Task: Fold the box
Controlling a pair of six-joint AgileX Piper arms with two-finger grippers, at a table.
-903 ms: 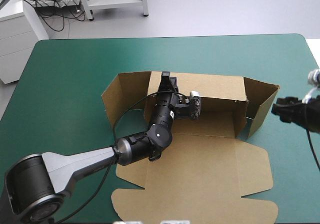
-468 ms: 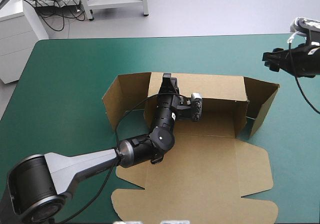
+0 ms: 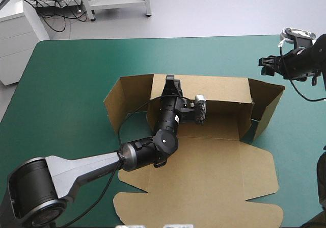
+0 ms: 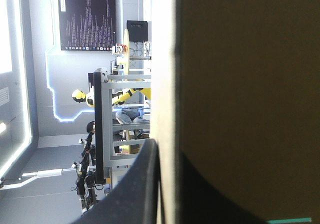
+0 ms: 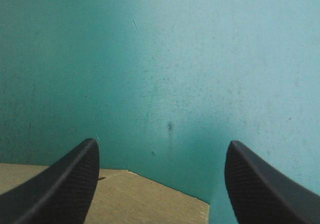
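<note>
Right end effector agape above teal-green cover

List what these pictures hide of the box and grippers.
Left wrist view: the edge cuts off part of the left gripper.
High view: the left arm covers part of the box's floor.
Right wrist view: only a box corner shows by the open right gripper; the edge cuts off the rest.

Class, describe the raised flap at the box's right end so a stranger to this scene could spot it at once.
On the teal-green table lies a brown box, its long far wall raised and pinched by the left gripper. At that wall's right end one flap stands up, angled back toward the robot; the flaps nearer the robot lie flat.
</note>
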